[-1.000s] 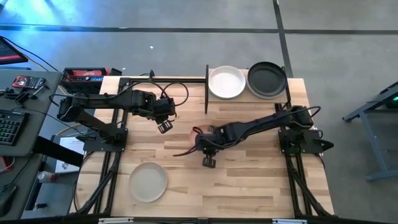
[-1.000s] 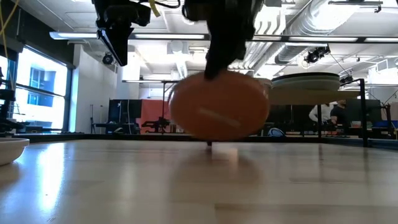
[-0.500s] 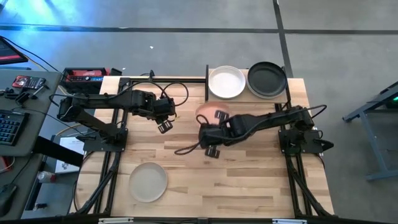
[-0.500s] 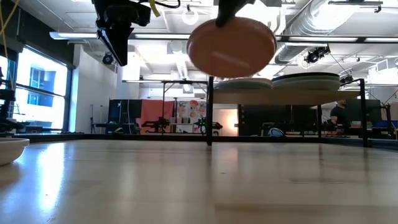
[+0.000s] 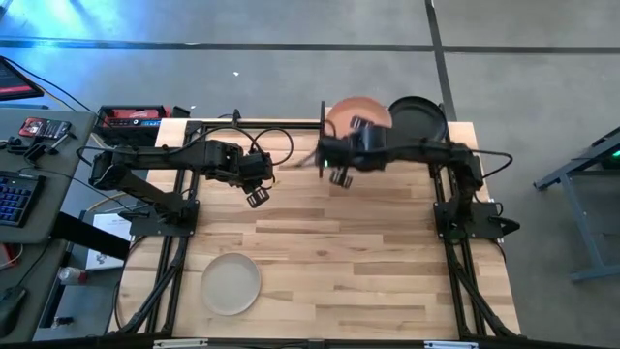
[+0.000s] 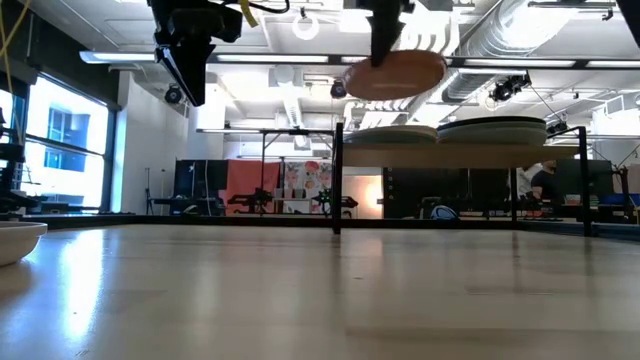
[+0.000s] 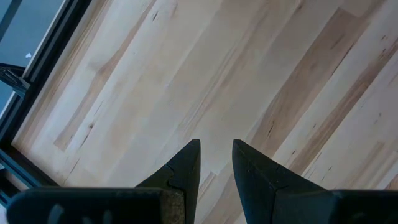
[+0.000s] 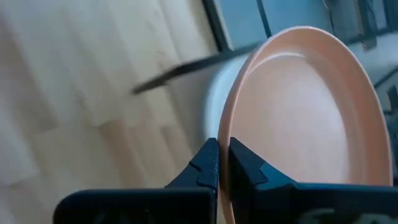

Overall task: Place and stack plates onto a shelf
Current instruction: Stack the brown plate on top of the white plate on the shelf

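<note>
Above the shelf [image 6: 440,152], right fingers [image 8: 221,163] pinching terracotta plate [image 5: 360,109], left fingers [image 7: 214,163] parted.

Five plates: one terracotta plate [image 5: 356,110], one white plate [image 8: 211,99] beneath it, one black plate [image 5: 418,121], one grey-green plate beneath it, one beige plate [image 5: 231,283]. One shelf [image 6: 470,155]. Two grippers: left gripper [image 5: 257,197], right gripper [image 5: 339,177].

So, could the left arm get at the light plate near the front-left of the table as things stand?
Probably yes. The left claw hangs empty above bare tabletop, with nothing between it and the light plate. The right claw is away by the shelf, gripping the terracotta plate.
</note>
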